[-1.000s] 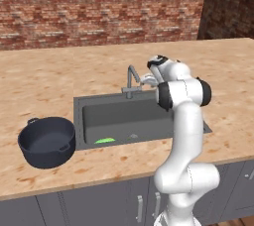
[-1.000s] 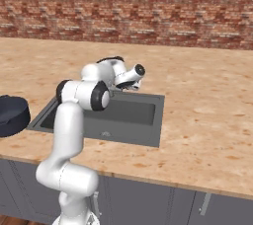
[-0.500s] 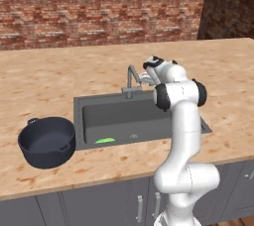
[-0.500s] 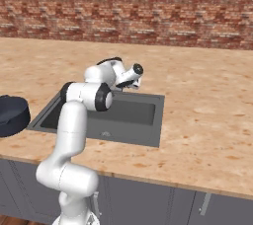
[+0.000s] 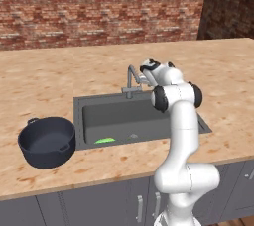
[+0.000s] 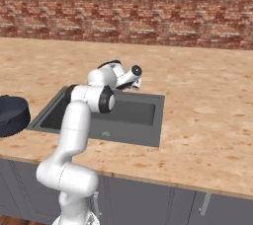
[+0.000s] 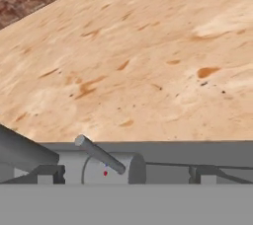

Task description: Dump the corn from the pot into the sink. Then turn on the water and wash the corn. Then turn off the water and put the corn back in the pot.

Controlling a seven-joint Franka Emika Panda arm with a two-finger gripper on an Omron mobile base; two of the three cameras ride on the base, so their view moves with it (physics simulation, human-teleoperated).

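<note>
The corn [image 5: 105, 141] lies as a small green cob on the floor of the sink [image 5: 79, 121], near its front left corner. The dark pot [image 5: 47, 141] stands upright on the counter left of the sink, also seen as the pot [image 6: 12, 114]. My gripper [image 5: 142, 76] hovers at the faucet [image 5: 130, 79] on the sink's back edge. In the hand view the gripper [image 7: 126, 174] is open, its fingertips [image 7: 49, 173] wide apart on either side of the faucet's base. The faucet lever [image 7: 99, 154] slants up between them, touching neither. The spout [image 7: 22, 150] runs off to the left.
A wooden counter [image 5: 49, 81] surrounds the sink [image 6: 155, 120], and a brick wall [image 5: 99, 7] runs along the back. Grey cabinet doors [image 5: 99, 205] sit below the counter's front edge. My own arm [image 5: 178, 136] rises over the sink's right side.
My hand has shifted a little to the left, closer to the faucet. The jaws have stayed open. The pot and corn have not moved.
</note>
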